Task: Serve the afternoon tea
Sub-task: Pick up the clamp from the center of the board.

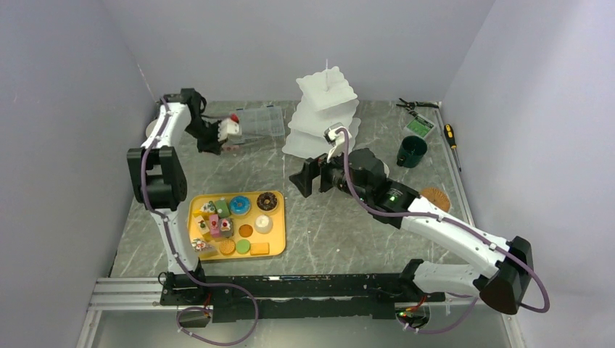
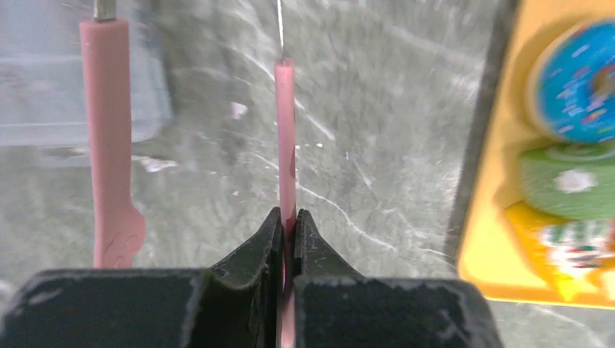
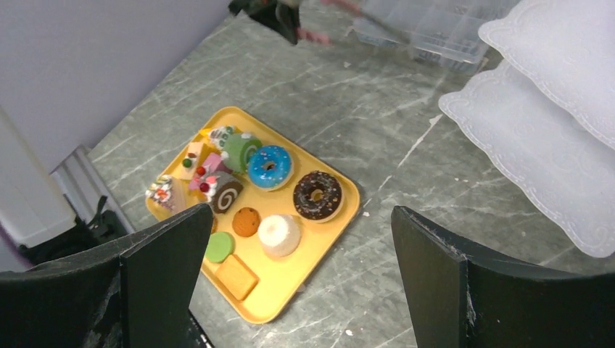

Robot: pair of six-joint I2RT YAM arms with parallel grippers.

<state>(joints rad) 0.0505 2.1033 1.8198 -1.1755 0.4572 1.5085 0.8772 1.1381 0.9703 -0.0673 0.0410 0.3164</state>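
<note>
Several toy pastries lie on a yellow tray point(image 1: 278, 243), among them a blue donut point(image 1: 240, 205) and a chocolate donut point(image 1: 267, 201). The white tiered stand point(image 1: 326, 109) rises at the back centre. A dark-green mug point(image 1: 411, 151) and a cork coaster point(image 1: 435, 197) sit at the right. My left gripper point(image 2: 288, 217) is shut on one arm of the pink tongs point(image 2: 286, 130); the other arm point(image 2: 109, 145) hangs free to its left. My right gripper point(image 3: 302, 212) is open and empty, hovering right of the tray point(image 3: 319, 261) and in front of the stand point(image 3: 537, 145).
A clear plastic compartment box point(image 1: 261, 122) lies at the back, just beyond my left gripper point(image 1: 221, 138). Pliers point(image 1: 417, 105), a green card point(image 1: 419, 127) and a screwdriver point(image 1: 451, 138) lie at the back right. Walls close in on the left, right and rear.
</note>
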